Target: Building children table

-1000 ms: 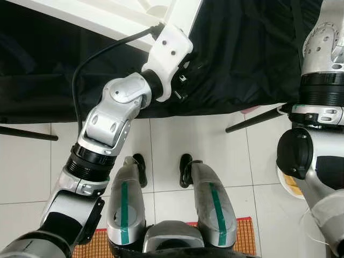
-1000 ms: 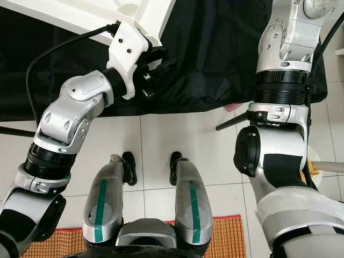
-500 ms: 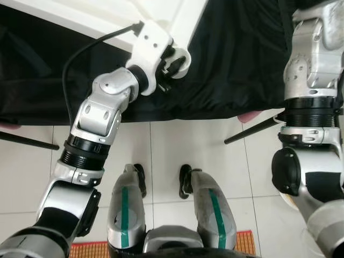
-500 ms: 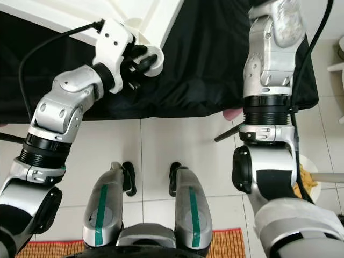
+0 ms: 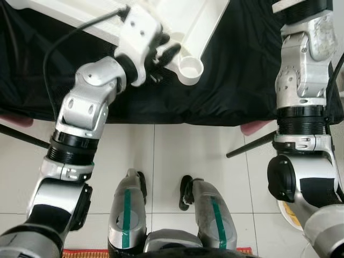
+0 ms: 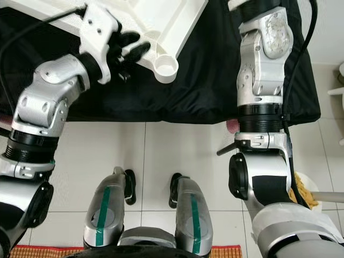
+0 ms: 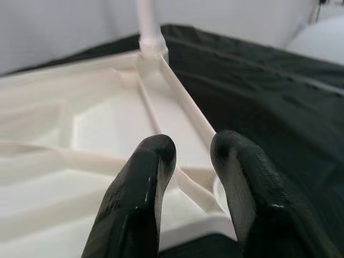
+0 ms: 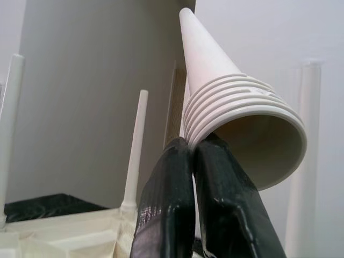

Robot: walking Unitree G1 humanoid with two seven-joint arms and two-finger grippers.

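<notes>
The white tabletop (image 6: pixel 161 21) lies upside down on a black cloth, its round corner socket (image 6: pixel 165 66) empty and facing up. My left gripper (image 6: pixel 133 44) rests over the tabletop just inside that corner. In the left wrist view the left gripper (image 7: pixel 193 148) is open, its two fingers a little apart astride a rib. One white leg (image 7: pixel 148 24) stands in the far corner. My right gripper (image 8: pixel 191 148) is shut on the ribbed wide end of a white tapered leg (image 8: pixel 226 91), held high. Other thin legs (image 8: pixel 134 156) stand upright behind it.
The black cloth (image 6: pixel 215 80) hangs down to a white tiled floor (image 6: pixel 161 156). My own legs and feet (image 6: pixel 183 209) stand close to it. A dark rod (image 6: pixel 226 149) slants out under the cloth, a dish of yellow food (image 6: pixel 303 191) sits at the right, and a woven mat (image 6: pixel 43 250) lies behind.
The camera has tilted, bringing more of the tabletop into view. My left gripper has shifted from the corner socket inward onto the tabletop. My right arm has come lower.
</notes>
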